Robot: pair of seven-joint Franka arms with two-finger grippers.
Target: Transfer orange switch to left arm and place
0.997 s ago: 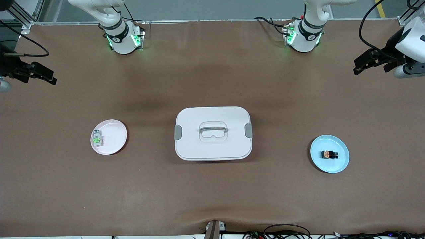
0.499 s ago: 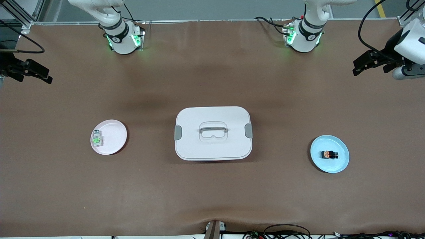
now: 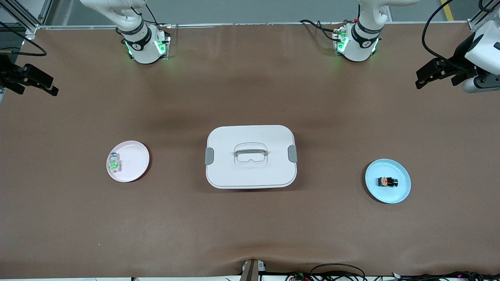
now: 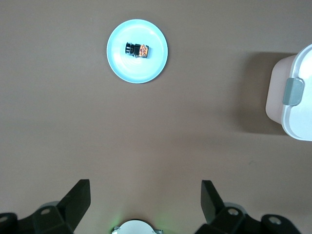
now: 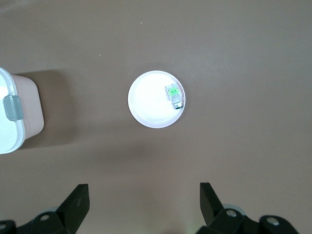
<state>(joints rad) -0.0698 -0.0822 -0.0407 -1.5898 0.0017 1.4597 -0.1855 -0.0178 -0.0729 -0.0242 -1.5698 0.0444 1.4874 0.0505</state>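
The orange switch [image 3: 387, 181], a tiny black block with an orange mark, lies on a blue plate [image 3: 402, 191] toward the left arm's end of the table; it also shows in the left wrist view [image 4: 137, 49]. The white box [image 3: 250, 156] stands mid-table between the two plates. My left gripper [image 3: 424, 80] is open and empty, held high over the table's edge at the left arm's end [image 4: 145, 200]. My right gripper [image 3: 49, 86] is open and empty, high over the right arm's end of the table [image 5: 145, 200].
A pink plate [image 3: 134, 162] holding a clear-and-green component [image 3: 113, 163] sits toward the right arm's end, also in the right wrist view [image 5: 146, 105]. The box's corner shows in both wrist views. Cables lie along the table's front edge.
My right gripper has risen a little at the right arm's end. My left gripper has barely moved. The switch and the plates have not moved.
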